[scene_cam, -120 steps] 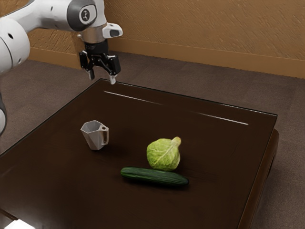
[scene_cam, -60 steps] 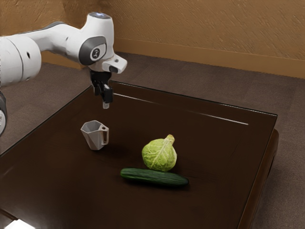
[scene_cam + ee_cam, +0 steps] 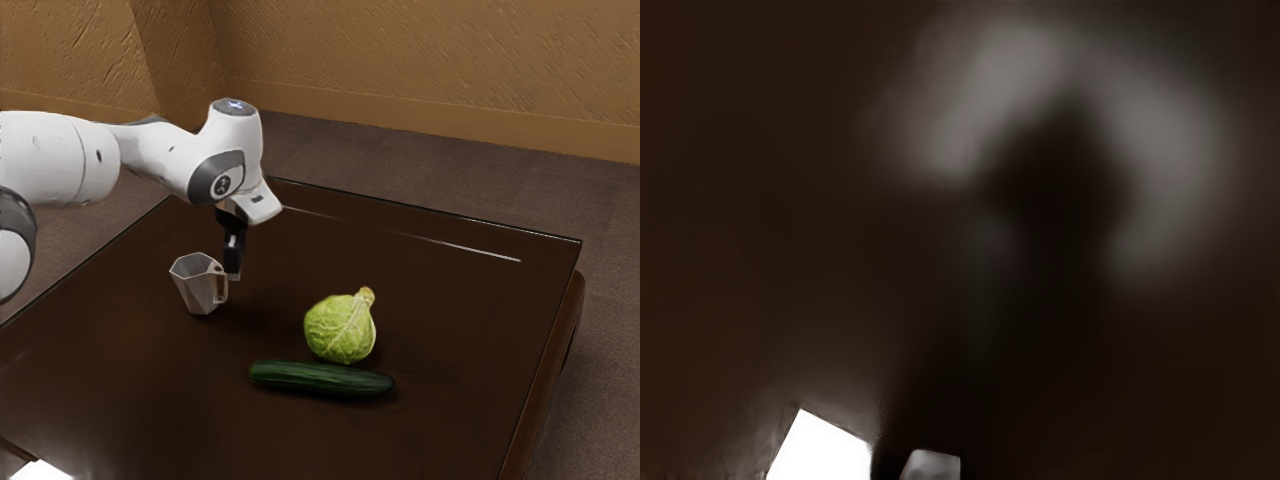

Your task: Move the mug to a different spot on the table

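The mug (image 3: 198, 283) is pale grey with flat, faceted sides that narrow toward the base. It has an open angular rim and a flat handle on the side toward the exterior view's right. It stands upright on the dark table (image 3: 460, 300), just beside the gripper (image 3: 233, 262) and a little lower, toward the exterior view's left. The gripper hangs pointing down close by the handle, and it is not clear whether it touches the mug. It is seen edge-on, so whether the jaws are open or closed cannot be told.

The exterior view also shows a cabbage (image 3: 341, 327) and a cucumber (image 3: 321, 377), both well apart from the jaws toward the exterior view's right and nearer the camera. The cucumber lies just in front of the cabbage.

The wrist view gives only a close, blurred look: a pale curved arc of sheen around a dark middle, over the table's dark surface.
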